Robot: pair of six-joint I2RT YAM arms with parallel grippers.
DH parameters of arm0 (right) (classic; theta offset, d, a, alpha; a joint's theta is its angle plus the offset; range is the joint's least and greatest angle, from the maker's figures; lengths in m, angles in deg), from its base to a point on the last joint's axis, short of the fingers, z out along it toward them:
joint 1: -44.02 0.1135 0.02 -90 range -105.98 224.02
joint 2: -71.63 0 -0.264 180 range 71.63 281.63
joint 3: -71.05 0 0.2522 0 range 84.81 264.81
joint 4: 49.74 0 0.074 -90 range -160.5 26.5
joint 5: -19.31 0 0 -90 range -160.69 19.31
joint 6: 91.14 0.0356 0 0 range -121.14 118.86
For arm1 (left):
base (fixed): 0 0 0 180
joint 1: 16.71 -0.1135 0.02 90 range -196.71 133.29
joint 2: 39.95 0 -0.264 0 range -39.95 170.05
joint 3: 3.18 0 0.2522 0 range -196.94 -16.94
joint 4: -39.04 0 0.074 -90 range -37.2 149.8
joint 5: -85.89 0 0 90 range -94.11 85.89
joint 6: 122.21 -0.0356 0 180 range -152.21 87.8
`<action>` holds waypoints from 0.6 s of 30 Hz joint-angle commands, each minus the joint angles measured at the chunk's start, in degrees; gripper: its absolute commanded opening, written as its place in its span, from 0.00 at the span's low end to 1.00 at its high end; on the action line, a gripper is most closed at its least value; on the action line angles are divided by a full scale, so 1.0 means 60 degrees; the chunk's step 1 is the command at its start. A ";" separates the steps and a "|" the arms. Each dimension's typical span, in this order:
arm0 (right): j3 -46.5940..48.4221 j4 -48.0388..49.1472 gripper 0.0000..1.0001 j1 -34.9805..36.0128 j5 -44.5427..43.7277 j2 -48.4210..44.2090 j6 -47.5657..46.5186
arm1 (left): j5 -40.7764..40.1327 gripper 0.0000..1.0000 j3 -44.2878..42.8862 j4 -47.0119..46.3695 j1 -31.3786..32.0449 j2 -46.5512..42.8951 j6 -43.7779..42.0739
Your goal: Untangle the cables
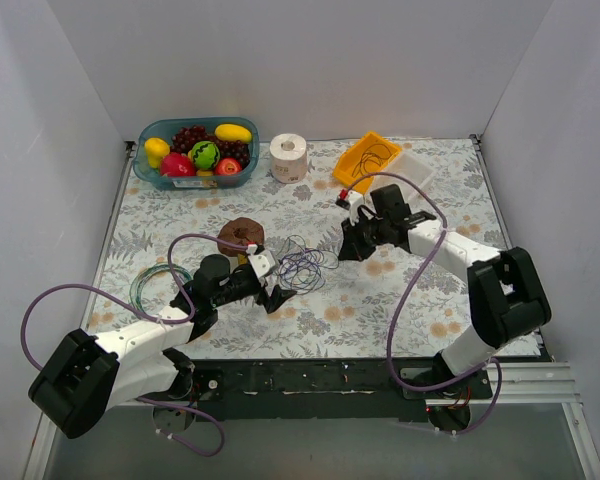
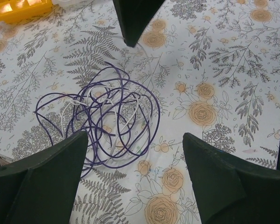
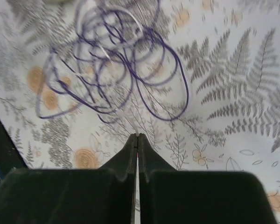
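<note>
The cables (image 1: 302, 263) are a loose tangle of thin purple loops with a few white strands, lying on the floral cloth between the two arms. In the left wrist view the cables (image 2: 102, 112) lie just ahead of my open left gripper (image 2: 135, 135), and its left finger overlaps their near edge. My left gripper (image 1: 273, 285) holds nothing. My right gripper (image 1: 348, 250) is at the tangle's right edge. In the right wrist view my right gripper (image 3: 137, 135) is shut, with a thin pale strand running from its tip toward the cables (image 3: 112, 70).
A blue fruit basket (image 1: 145, 165) stands at the back left, with a toilet roll (image 1: 288, 157) and a yellow tray (image 1: 368, 160) to its right. A brown ring (image 1: 242, 235) lies behind the left gripper. A flat greenish coil (image 1: 155, 285) lies at the left.
</note>
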 commanded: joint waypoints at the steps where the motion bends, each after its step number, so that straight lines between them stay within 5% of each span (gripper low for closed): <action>1: 0.2028 -0.1424 0.01 0.0503 0.0778 -0.1403 -0.0995 | -0.0018 0.84 -0.0309 -0.0556 -0.0039 -0.0153 -0.0150; 14: 0.5002 0.0240 0.01 0.1881 0.1848 -0.2502 0.0131 | 0.1006 0.95 -0.2287 -0.2563 0.0005 0.0447 0.0406; 18: 0.5646 0.0959 0.01 0.2115 0.2155 -0.2590 0.0526 | 0.1139 0.81 -0.2259 -0.2316 0.0078 0.0652 0.0333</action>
